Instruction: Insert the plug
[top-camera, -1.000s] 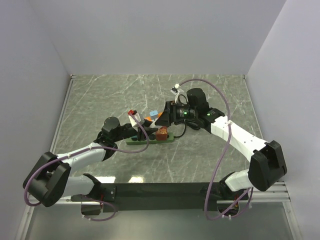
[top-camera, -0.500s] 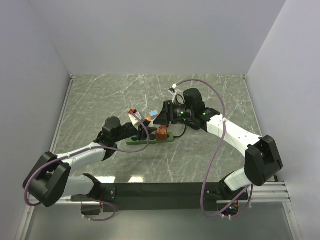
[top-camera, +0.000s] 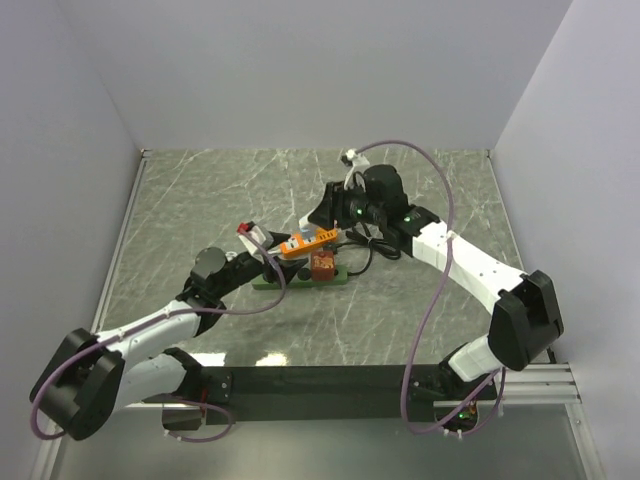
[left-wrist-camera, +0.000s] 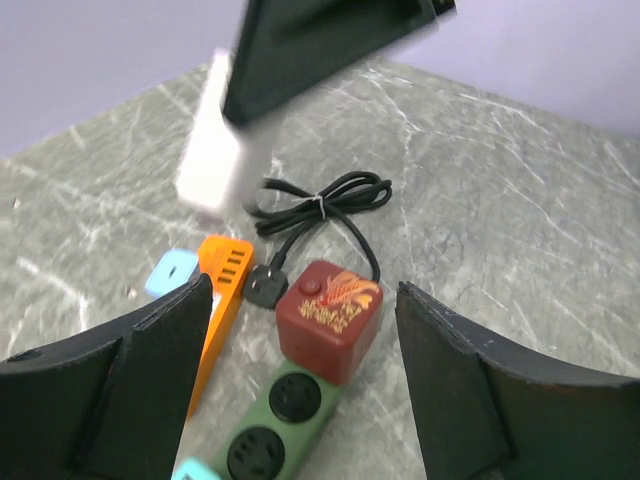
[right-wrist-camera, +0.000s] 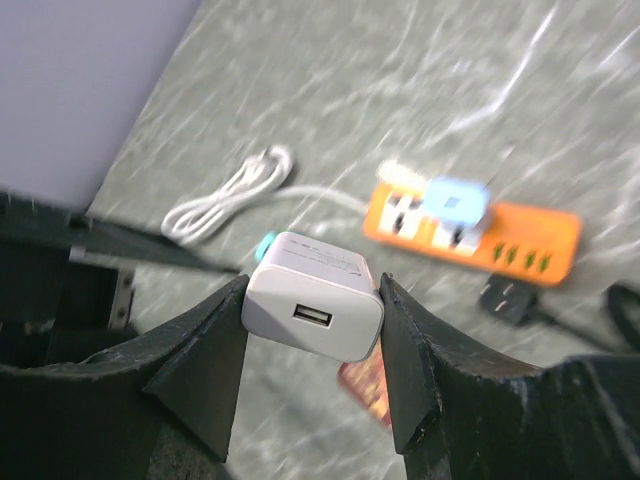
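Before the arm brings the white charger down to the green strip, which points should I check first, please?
1. Grip on the white charger: ok, the right gripper clamps it on both sides.
2. Free socket on the green power strip: ok, two sockets show open next to the red cube.
3. Charger over a free socket: not ok, it hangs farther back, not above the strip.
4. Prong direction: cannot tell, only its USB face shows.
5. Strip held steady: not ok, the left gripper is open.

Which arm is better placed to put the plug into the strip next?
Right. The right gripper is shut on the white charger; the left gripper is open and empty, near the green power strip.
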